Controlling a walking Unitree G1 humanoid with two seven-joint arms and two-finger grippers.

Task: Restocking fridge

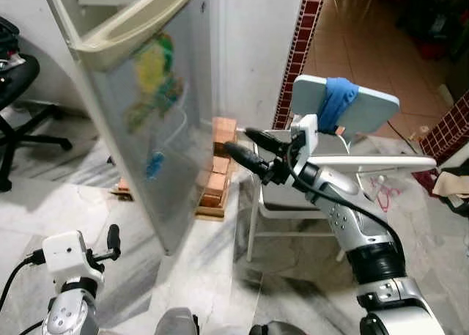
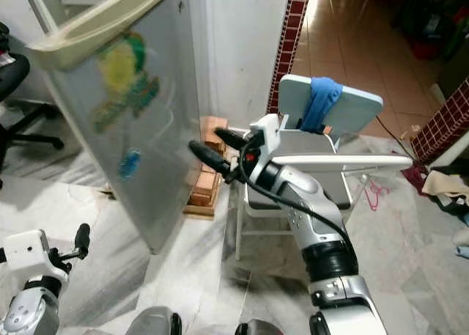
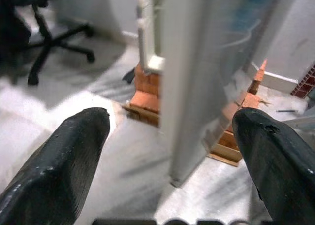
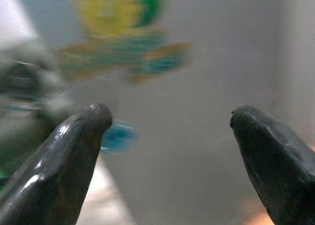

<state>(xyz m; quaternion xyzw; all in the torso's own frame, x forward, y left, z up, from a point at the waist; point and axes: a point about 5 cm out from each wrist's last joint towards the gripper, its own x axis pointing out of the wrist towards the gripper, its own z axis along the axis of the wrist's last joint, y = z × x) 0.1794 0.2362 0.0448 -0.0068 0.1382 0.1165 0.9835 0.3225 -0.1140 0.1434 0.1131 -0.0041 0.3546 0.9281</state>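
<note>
The grey fridge door (image 1: 150, 122) stands swung open, with a cream top edge and colourful stickers (image 1: 155, 78) on its face. My right gripper (image 1: 238, 148) is raised at mid height, open and empty, its fingers (image 4: 74, 151) pointing at the door's outer face a short way from it. The stickers (image 4: 123, 48) appear blurred between those fingers. My left gripper (image 1: 111, 241) hangs low at the front left, open and empty, facing the door's lower edge (image 3: 184, 112) and the bricks (image 3: 147, 89) under the fridge.
A plastic chair (image 1: 344, 108) with a blue cloth (image 1: 338, 100) over its back stands just beyond my right arm. Stacked bricks on a wooden pallet (image 1: 216, 174) sit by the white wall. A black office chair (image 1: 22, 100) is at far left. Marble floor lies below.
</note>
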